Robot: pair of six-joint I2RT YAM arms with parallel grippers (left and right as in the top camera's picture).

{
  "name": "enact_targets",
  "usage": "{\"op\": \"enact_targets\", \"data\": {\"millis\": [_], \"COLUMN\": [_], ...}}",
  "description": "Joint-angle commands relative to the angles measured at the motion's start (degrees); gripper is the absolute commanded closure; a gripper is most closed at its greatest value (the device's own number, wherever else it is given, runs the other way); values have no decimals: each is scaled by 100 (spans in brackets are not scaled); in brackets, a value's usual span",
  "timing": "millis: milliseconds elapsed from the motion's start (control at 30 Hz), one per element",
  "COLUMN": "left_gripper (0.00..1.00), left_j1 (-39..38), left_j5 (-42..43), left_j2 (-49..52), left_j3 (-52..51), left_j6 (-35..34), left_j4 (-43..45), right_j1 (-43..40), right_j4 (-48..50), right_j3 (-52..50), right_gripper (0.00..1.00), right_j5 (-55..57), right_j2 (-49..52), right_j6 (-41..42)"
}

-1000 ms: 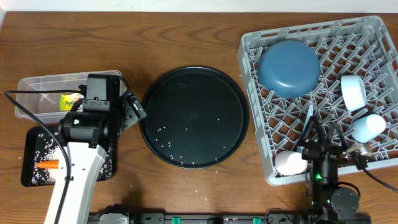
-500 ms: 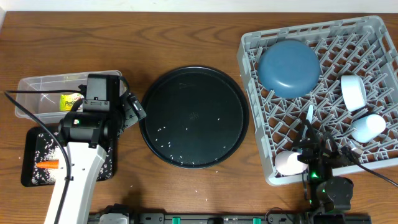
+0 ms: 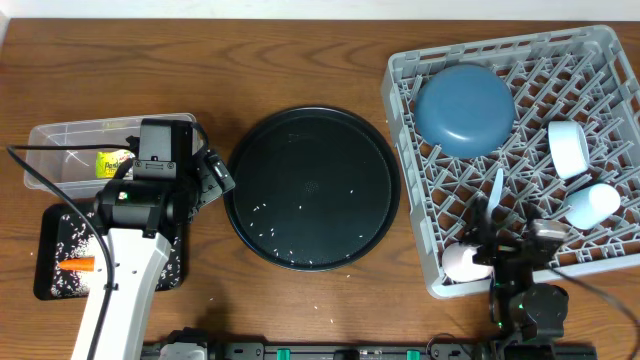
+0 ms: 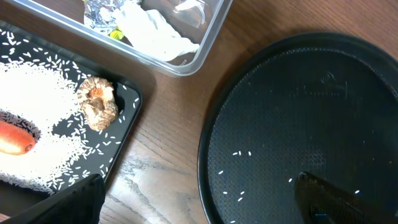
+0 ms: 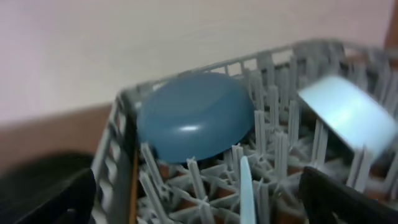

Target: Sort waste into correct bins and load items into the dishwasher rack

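The grey dishwasher rack (image 3: 610, 60) holds the dark-blue upturned bowl, a white bowl (image 3: 568, 148), a light-blue cup (image 3: 592, 204), a pale cup (image 3: 465, 262) and the upright pale-blue utensil (image 3: 497, 188). My right gripper (image 3: 508, 238) hangs open over the rack's near edge, with the utensil (image 5: 247, 186) standing free ahead of it and the dark-blue bowl beyond. My left gripper (image 4: 205, 199) is open and empty between the black bin (image 4: 127, 124) and the round tray. The clear bin (image 4: 205, 37) holds tissue (image 4: 155, 31). Rice (image 4: 37, 118), carrot (image 4: 12, 138) and biscuit (image 4: 98, 104) lie in the black bin.
The big round black tray (image 3: 313, 188) sits mid-table with a few loose rice grains (image 3: 262, 210) on it. A yellow-green wrapper (image 3: 113, 162) lies in the clear bin (image 3: 50, 140). A few grains dot the wood near the front edge.
My right gripper has moved lower and turned, leaving the pale-blue utensil standing in the rack. The left arm has not moved.
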Motion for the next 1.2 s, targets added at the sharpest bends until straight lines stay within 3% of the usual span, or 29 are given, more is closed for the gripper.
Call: {"op": "enact_targets", "data": {"millis": [0,1167], "left_gripper": [2,2], "left_j1": [28,28], "left_j5": [-92,-90], "left_j2": [-20,-20], "left_j3": [94,94], "left_j6": [13,13], "left_j4": [-31,-31], "right_j1": [-35,-35], "right_j4": [-39,-33], "right_j3": [-11,-11], "right_gripper": [1,1], "right_j5": [-485,-426], "right_j2": [-35,-35], "right_j6": [-2299,-2459]}}
